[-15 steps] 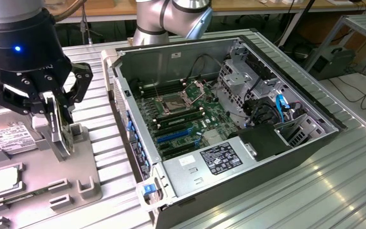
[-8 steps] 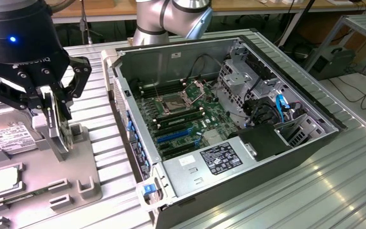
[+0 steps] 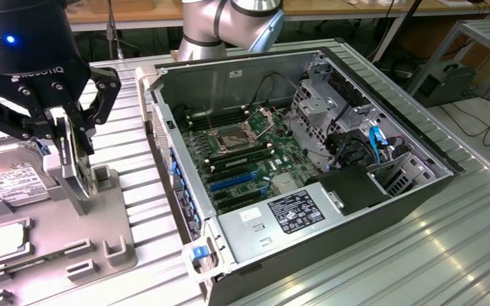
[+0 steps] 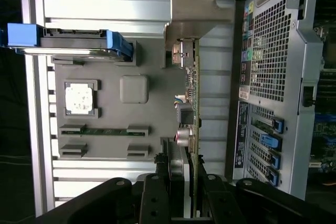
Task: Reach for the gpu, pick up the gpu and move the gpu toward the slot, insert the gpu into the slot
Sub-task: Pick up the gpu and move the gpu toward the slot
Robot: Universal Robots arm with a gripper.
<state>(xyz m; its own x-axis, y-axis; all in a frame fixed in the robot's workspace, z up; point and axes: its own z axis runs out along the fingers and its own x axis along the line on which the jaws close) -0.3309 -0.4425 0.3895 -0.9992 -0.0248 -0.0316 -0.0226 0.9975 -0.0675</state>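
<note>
The tool [image 3: 69, 143] hangs over the exterior view's left side of the desk [image 3: 449, 229], fingers narrowed to a slim gap and pinched on the gpu [image 3: 76, 167], one finger on each face of the card. From the wrist view the same grip shows edge-on: the tool [image 4: 185, 169] clamps the thin gpu [image 4: 192, 93] near one end, and the card runs away from it to its silver bracket [image 4: 195, 19].

The card stands upright at the grey holder [image 3: 100, 217], right by a post of it. I can't tell whether its lower edge has come free of the holder or rests in it. So by my reading the step in hand is the pick-up, with the grasp made and the carry not yet begun.

Beside it in the holder lie the hard drive [image 3: 11, 185] and the CPU chip [image 3: 2, 239]. The open computer case [image 3: 313, 159] sits well apart, toward the exterior view's right, and the slot [image 3: 230, 183], which I take to be one of the blue ones on the board inside, is empty.

To my eye the next move calls for a straight lift clear of the holder's posts, the card kept upright and firmly held, with enough height to pass over the case wall
</note>
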